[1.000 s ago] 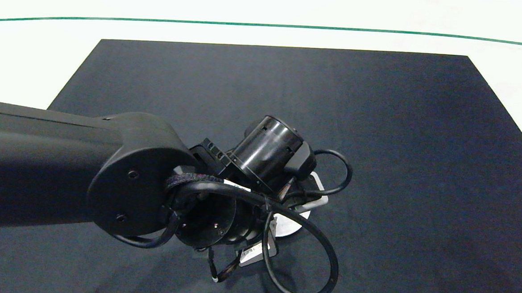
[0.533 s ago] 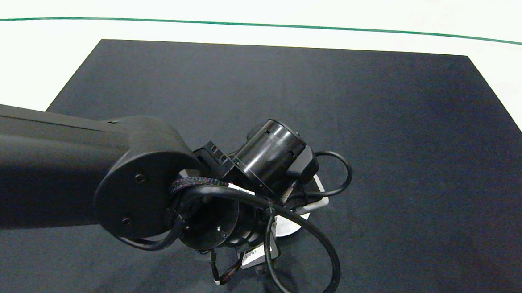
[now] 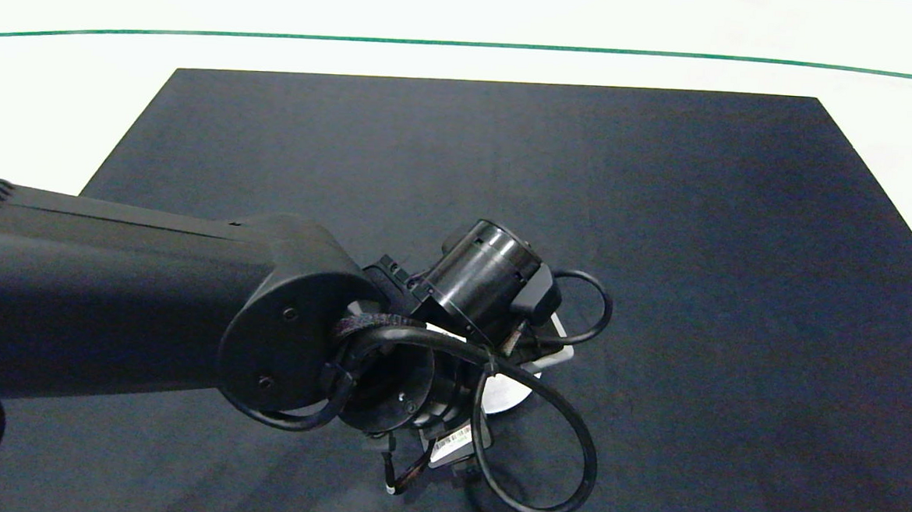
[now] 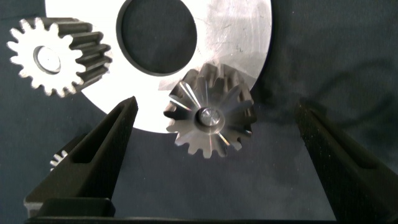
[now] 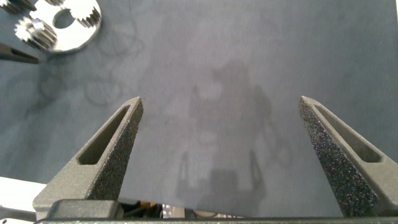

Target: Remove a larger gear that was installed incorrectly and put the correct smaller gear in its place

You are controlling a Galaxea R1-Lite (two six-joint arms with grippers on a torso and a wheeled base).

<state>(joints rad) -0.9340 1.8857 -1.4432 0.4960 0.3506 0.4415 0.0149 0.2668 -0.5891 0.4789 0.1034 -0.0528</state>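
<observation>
While its fingers spread wide apart, the left gripper hovers over the larger gear on the round plate.

Bright brushed-metal plate, shiny metal larger gear, matt dark cloth mat

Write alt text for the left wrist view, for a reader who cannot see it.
The left hand hangs open over a spiky-toothed metal gear, one dark finger on either side and neither touching it. The gear sits at the edge of a round silver plate with a large round hole; a smaller blunt-toothed gear sits at the plate's other edge, all on a dark mat.
</observation>
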